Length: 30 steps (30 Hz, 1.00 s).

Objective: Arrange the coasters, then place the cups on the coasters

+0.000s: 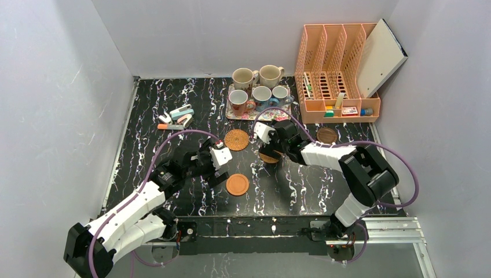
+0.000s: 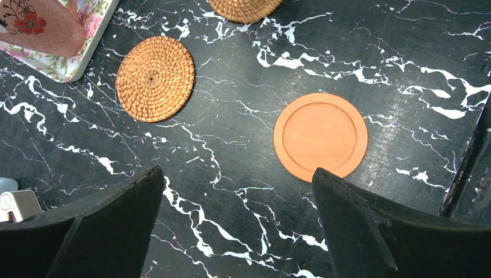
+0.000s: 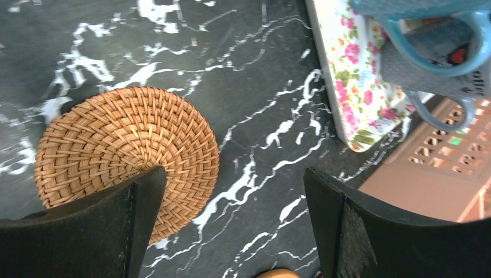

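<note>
Coasters first: four show up from above, all lying flat on the black marbled counter (image 1: 145, 145). Being round, they have no long axis or heading to speak of. A woven one (image 1: 236, 139) sits mid-counter, a smooth orange one (image 1: 237, 184) is nearer the arms, and a dark brown one (image 1: 327, 135) is off to the right, just in front of the peach organizer (image 1: 339, 75). The fourth (image 1: 268, 157) is mostly buried under the right arm, so only a tan edge peeks out.

In the right wrist view, one finger (image 3: 87, 231) covers the near rim of a woven coaster (image 3: 127, 139). There's also an orange sliver (image 3: 278, 273) cut off at the bottom edge, and I can't tell what it is. In the left wrist view, another woven disc (image 2: 243, 8) is chopped off by the top edge.

Cups (image 1: 257, 90): all five are upright, huddled on the floral tray (image 3: 350, 92) at the back. The handles I can make out stick out to the right.

The left hand (image 2: 237, 174) is spread wide over bare counter, with the smooth coaster just off one fingertip. The right hand (image 3: 234, 171) is spread wide too, pinching nothing.
</note>
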Each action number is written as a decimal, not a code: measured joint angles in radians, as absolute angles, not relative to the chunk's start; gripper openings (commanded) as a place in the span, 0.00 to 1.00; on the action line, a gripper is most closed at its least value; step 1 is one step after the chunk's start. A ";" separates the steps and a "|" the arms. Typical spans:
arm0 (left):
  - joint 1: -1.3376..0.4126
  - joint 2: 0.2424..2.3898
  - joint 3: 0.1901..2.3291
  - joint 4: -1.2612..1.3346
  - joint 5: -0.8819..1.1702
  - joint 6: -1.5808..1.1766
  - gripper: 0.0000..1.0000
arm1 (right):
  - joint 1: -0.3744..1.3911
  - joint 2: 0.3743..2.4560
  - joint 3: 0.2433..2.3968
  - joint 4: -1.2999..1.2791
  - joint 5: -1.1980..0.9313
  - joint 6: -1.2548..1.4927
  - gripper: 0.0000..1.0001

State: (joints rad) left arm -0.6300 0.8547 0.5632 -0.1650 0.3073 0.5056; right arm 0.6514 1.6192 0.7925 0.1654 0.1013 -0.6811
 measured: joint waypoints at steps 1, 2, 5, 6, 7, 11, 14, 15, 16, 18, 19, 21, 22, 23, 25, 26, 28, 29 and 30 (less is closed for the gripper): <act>-0.630 0.855 0.563 -0.165 0.307 0.506 0.98 | 0.651 1.626 0.795 0.179 0.120 -0.684 0.98; -0.630 0.855 0.563 -0.165 0.307 0.506 0.98 | 0.651 1.633 0.796 0.192 0.141 -0.686 0.98; -0.630 0.852 0.563 -0.165 0.306 0.506 0.98 | 0.651 1.644 0.796 0.220 0.196 -0.692 0.98; -0.630 0.852 0.563 -0.165 0.305 0.506 0.98 | 0.651 1.647 0.796 0.226 0.213 -0.693 0.98; -0.630 0.851 0.563 -0.165 0.304 0.506 0.98 | 0.650 1.651 0.796 0.234 0.233 -0.696 0.98; -0.630 0.849 0.558 -0.161 0.303 0.509 0.98 | 0.643 1.668 0.796 0.263 0.295 -0.705 0.98; -0.630 0.849 0.551 -0.159 0.299 0.510 0.98 | 0.635 1.683 0.799 0.286 0.339 -0.711 0.98; -0.630 0.849 0.551 -0.159 0.298 0.512 0.98 | 0.633 1.688 0.801 0.292 0.353 -0.712 0.98; -0.630 0.849 0.551 -0.159 0.297 0.513 0.98 | 0.630 1.691 0.802 0.297 0.365 -0.713 0.98; -0.630 0.849 0.550 -0.157 0.296 0.513 0.98 | 0.628 1.692 0.802 0.299 0.385 -0.713 0.98; -0.630 0.849 0.550 -0.157 0.295 0.513 0.98 | 0.626 1.690 0.802 0.299 0.393 -0.712 0.98; -0.630 0.849 0.550 -0.157 0.295 0.513 0.98 | 0.623 1.676 0.799 0.290 0.397 -0.708 0.98; -0.630 0.849 0.550 -0.157 0.295 0.513 0.98 | 0.622 1.662 0.793 0.289 0.395 -0.704 0.98; -0.630 0.849 0.550 -0.157 0.293 0.513 0.98 | 0.620 1.628 0.779 0.284 0.388 -0.697 0.98; -0.630 0.849 0.548 -0.154 0.288 0.513 0.98 | 0.615 1.545 0.755 0.286 0.366 -0.684 0.98; -0.630 0.849 0.548 -0.152 0.287 0.513 0.98 | 0.614 1.511 0.749 0.286 0.358 -0.681 0.98; -0.630 0.849 0.546 -0.143 0.274 0.512 0.98 | 0.611 1.443 0.744 0.294 0.327 -0.676 0.98; -0.630 0.849 0.544 -0.133 0.264 0.510 0.98 | 0.610 1.424 0.745 0.300 0.311 -0.675 0.98; -0.630 0.849 0.540 -0.117 0.245 0.504 0.98 | 0.609 1.420 0.745 0.305 0.302 -0.673 0.98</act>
